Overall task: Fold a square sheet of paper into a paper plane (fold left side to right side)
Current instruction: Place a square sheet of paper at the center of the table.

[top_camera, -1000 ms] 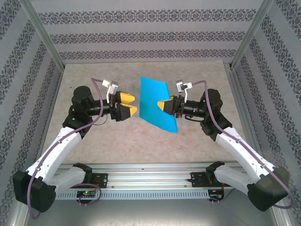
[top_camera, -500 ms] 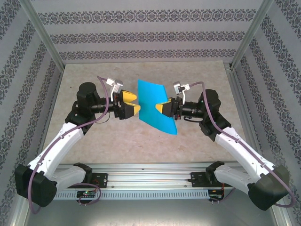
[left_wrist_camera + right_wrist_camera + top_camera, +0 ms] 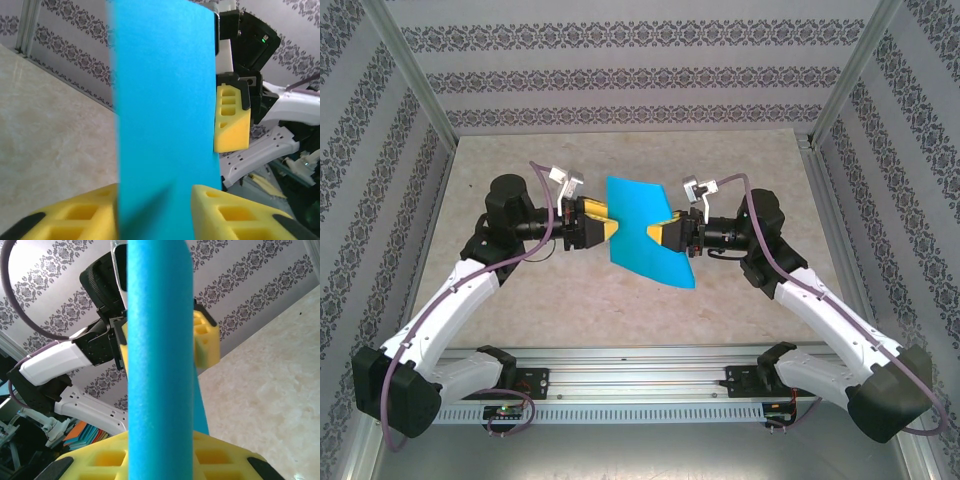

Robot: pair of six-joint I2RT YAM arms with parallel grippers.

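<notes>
The square sheet of paper, bright cyan-blue, hangs in the air over the middle of the table, slightly bent. My left gripper is closing on its left edge. My right gripper is shut on its right part. In the left wrist view the sheet runs up between my yellow fingers, with the left gripper still closing on it and a right finger behind. In the right wrist view the sheet stands as a curved band in the right gripper. The paper plane is out of view.
Below the sheet lies the beige table. Patterned walls close the back and both sides. An aluminium rail with the arm bases runs along the near edge. Metal frame posts stand at the back corners.
My left gripper moved right to the sheet's left edge and is closing on it. The right gripper kept its hold and shifted slightly left with the sheet.
</notes>
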